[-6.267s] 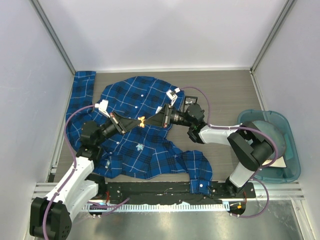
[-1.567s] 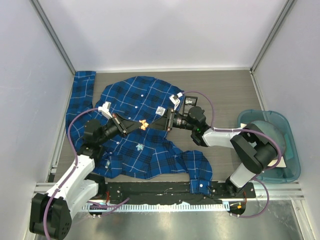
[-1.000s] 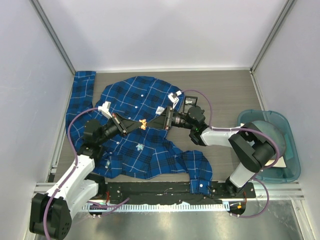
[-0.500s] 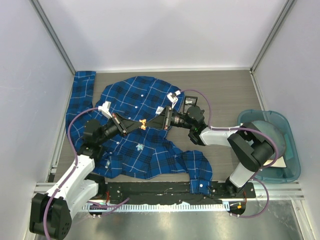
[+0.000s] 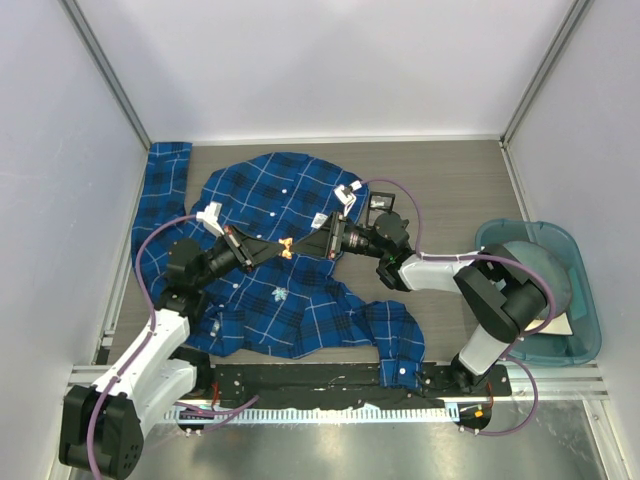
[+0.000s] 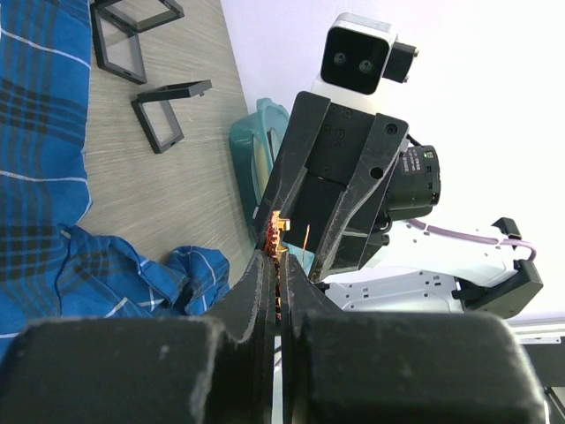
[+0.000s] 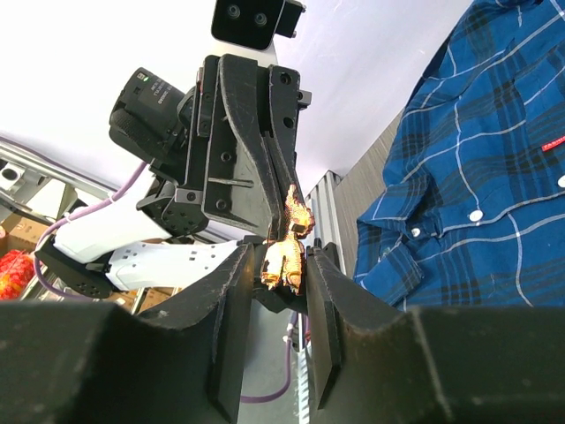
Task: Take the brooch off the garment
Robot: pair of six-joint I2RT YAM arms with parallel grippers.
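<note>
**Left gripper** (image 6: 275, 256): its fingers (image 6: 256, 291) are clenched tight together. They pinch the upper end of the brooch (image 7: 284, 262), a small gold-and-orange piece that juts just past their tips.

**Right gripper** (image 7: 281, 256): it stands tip to tip with the left. Its two fingers (image 7: 231, 300) sit one on each side of the brooch's lower end, which nearly fills the gap between them. Whether they press on it or only flank it cannot be told.

**Brooch:** it sits exactly where the two sets of fingertips meet. In both wrist views it shows apart from the cloth.

**Beneath the fingertips:** the shirt (image 5: 270, 190), blue and navy plaid with thin white lines and white buttons, lies spread on the table (image 5: 450, 180) under and around the meeting point.
- Out past the left gripper's wrist, one sleeve (image 5: 165, 170) runs to the far left corner.
- On the near side of the fingertips, toward the arm bases, a small pale ornament (image 5: 278, 293) rests on the cloth.
- Farther the same way, on the right arm's side, a cuff (image 5: 400, 350) reaches the table's near edge.

**Beyond the shirt:** behind the right gripper, black frames (image 6: 172, 91) stand on the bare wood just beside the shirt's edge. A teal bin (image 5: 588, 300) sits well apart from both sets of fingers, past the right arm's elbow at the table's right edge.
</note>
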